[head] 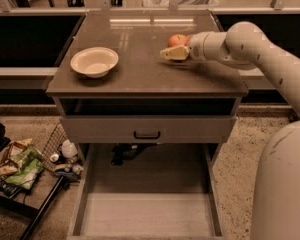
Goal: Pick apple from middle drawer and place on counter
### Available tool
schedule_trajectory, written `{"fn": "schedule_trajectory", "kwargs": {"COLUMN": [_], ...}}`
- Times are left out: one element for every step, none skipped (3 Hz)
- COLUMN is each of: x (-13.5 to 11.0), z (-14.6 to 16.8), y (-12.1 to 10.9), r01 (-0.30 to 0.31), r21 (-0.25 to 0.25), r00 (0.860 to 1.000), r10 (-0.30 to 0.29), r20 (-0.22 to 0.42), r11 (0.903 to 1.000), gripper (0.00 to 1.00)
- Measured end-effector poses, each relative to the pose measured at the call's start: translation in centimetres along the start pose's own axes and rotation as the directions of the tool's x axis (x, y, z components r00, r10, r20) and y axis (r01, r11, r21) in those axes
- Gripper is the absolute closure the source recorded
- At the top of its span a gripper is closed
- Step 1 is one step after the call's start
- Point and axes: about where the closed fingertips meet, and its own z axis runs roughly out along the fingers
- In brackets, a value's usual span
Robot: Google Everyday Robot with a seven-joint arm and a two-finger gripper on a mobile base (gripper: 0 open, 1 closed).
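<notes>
The apple (178, 38), red with yellowish patches, is at the right of the counter (140, 76), low at its surface. My gripper (176, 48) reaches in from the right and is open at the apple; the near pale finger (172, 53) is in front of it and the far finger is hidden behind it. The middle drawer (146, 215) is pulled fully open at the bottom of the view, and its pale plank floor holds nothing.
A cream bowl (94, 61) stands at the counter's left. A closed grey drawer front with a black handle (147, 134) is above the open drawer. A wire basket and packets (25, 164) lie on the floor at left. My arm (270, 59) crosses the right side.
</notes>
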Motion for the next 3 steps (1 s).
{"fn": "schedule_trajectory", "kwargs": {"x": [-3.5, -8.5, -9.9], "z": [-1.3, -7.9, -16.8], "y": [-0.8, -1.0, 0.0], "r01": [0.054, 0.182, 0.318], "r21": [0.018, 0.062, 0.088], "r00": [0.998, 0.983, 0.947], "r10": [-0.054, -0.18, -0.312], "r20": [0.014, -0.025, -0.082], "r11": [0.9984, 0.9814, 0.9439], "gripper": [0.0, 0.0, 0.0]}}
